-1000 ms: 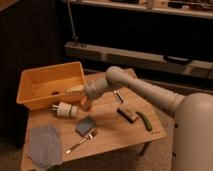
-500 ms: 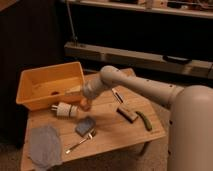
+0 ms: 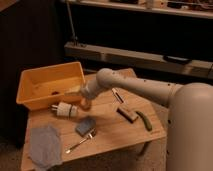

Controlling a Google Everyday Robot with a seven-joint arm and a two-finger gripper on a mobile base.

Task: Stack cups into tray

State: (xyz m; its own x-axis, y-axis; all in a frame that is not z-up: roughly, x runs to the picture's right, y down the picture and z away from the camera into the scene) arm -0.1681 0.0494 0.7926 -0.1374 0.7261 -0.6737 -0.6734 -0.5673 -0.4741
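Observation:
The yellow-orange tray (image 3: pixel 30 80) stands at the table's back left. A small dark object (image 3: pixel 55 92) lies inside it; I cannot tell whether it is the olive-green cup. The white cup (image 3: pixel 65 110) lies on its side on the table, just in front of the tray's front wall. My gripper (image 3: pixel 85 103) hangs well above the table at the tray's front right corner. It is higher than the white cup's right end. It does not touch the cup. I cannot tell whether it holds anything.
A blue-grey sponge (image 3: pixel 85 125) and a fork (image 3: pixel 80 142) lie in front of the gripper. A grey cloth (image 3: pixel 45 145) is at the front left. A utensil (image 3: pixel 118 95), a brush (image 3: pixel 127 113) and a green vegetable (image 3: pixel 146 120) lie to the right.
The arm's elbow has shifted a little to the left and the gripper has come down slightly toward the table. The cup and tray have not moved.

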